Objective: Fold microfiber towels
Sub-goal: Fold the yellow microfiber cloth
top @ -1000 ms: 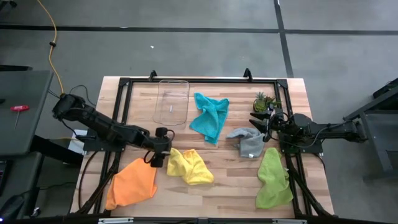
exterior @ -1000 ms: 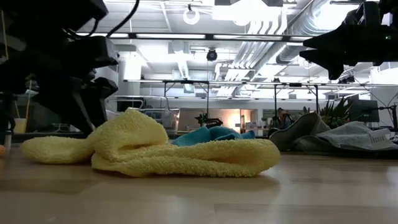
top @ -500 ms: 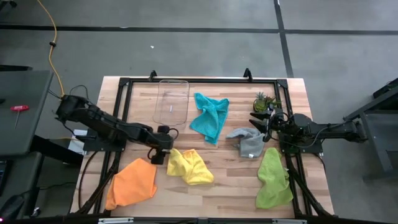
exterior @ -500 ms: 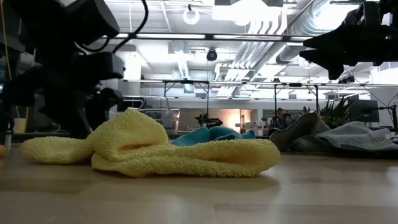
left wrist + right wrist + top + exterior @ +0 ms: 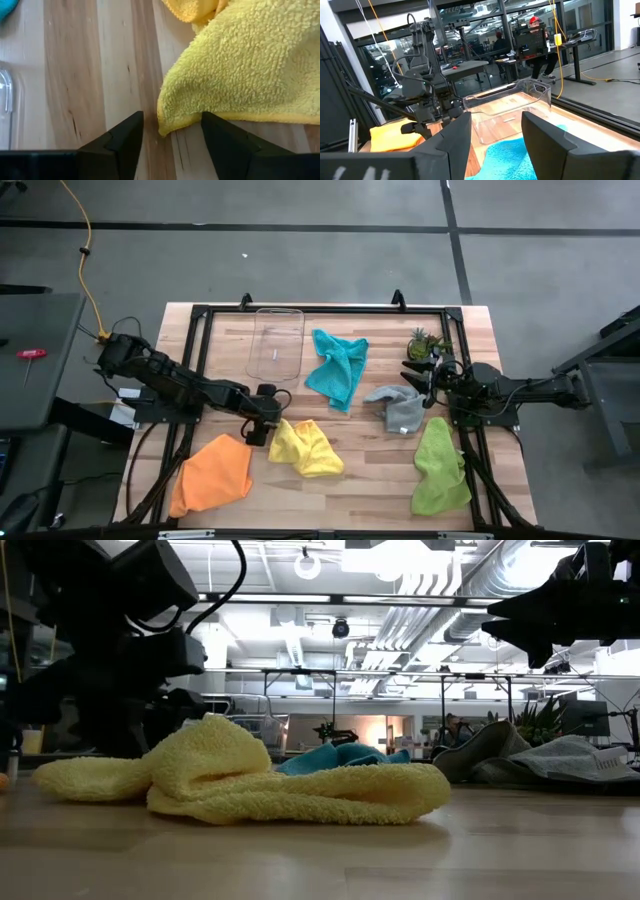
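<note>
Five crumpled towels lie on the wooden table: teal-blue [image 5: 338, 365], yellow [image 5: 305, 446], grey [image 5: 398, 408], lime green [image 5: 440, 465] and orange [image 5: 215, 472]. My left gripper [image 5: 262, 430] is low at the yellow towel's left edge and open. In the left wrist view its fingers [image 5: 172, 137] stand on either side of a corner of the yellow towel [image 5: 162, 130] without touching it. My right gripper [image 5: 412, 376] is open and empty, held above the table [image 5: 495, 135] beside the grey towel's far end.
A clear plastic tray [image 5: 276, 342] stands at the far side, left of the teal towel. A small potted plant [image 5: 428, 342] stands at the far right, close to my right gripper. A black frame [image 5: 200, 320] runs around the tabletop. Bare wood lies along the near edge [image 5: 350, 500].
My left gripper has moved down toward the table, at the yellow towel's left edge. The towels lie as before.
</note>
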Controlling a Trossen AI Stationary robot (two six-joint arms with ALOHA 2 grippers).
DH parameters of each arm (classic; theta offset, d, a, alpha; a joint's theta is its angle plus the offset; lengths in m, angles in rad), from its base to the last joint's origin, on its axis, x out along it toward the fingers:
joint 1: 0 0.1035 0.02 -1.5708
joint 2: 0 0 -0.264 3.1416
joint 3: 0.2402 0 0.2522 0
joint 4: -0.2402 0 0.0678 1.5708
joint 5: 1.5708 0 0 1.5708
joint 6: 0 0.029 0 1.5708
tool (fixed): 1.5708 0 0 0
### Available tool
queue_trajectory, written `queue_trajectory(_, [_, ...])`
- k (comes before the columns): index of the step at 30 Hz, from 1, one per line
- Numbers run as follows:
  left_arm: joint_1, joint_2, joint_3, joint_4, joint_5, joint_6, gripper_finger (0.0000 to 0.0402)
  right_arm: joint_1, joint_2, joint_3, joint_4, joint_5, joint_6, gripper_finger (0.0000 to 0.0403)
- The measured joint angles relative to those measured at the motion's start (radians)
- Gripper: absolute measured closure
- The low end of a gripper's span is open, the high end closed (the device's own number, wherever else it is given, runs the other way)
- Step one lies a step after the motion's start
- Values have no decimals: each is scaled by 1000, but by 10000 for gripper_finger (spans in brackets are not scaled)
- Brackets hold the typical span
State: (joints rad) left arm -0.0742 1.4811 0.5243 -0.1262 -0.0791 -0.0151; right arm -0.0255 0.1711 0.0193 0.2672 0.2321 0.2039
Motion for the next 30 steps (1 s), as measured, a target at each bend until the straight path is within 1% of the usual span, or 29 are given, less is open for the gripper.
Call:
queue_trajectory(2, [0,0,0,0,9,0,242,0,0,0,0,0,0,236])
queue_trajectory(4, [0,1,0,0,30,1,275,0,0,0,0,0,0,236])
queue_trajectory(9, [0,1,-1,0,42,-2,377,0,0,0,0,0,0,236])
queue_trajectory(10, [0,1,-1,1,39,-14,388,0,0,0,0,0,0,236])
queue_trajectory(15, [2,-44,-7,-29,33,-44,395,0,0,0,0,0,0,236])
queue_trajectory(18, [2,-119,-7,-59,15,-60,398,0,0,0,0,0,9,236])
queue_trajectory(22, [-4,-231,-6,-127,-57,-61,400,0,4,0,8,-6,63,236])
queue_trajectory(26, [-12,-330,-1,-156,-114,-60,400,0,21,0,38,-53,72,236])
queue_trajectory(28, [-16,-362,26,-192,-121,-52,401,0,40,0,71,-72,70,236])
queue_trajectory(30, [-30,-378,74,-248,-155,-34,401,0,61,0,99,-82,60,236])
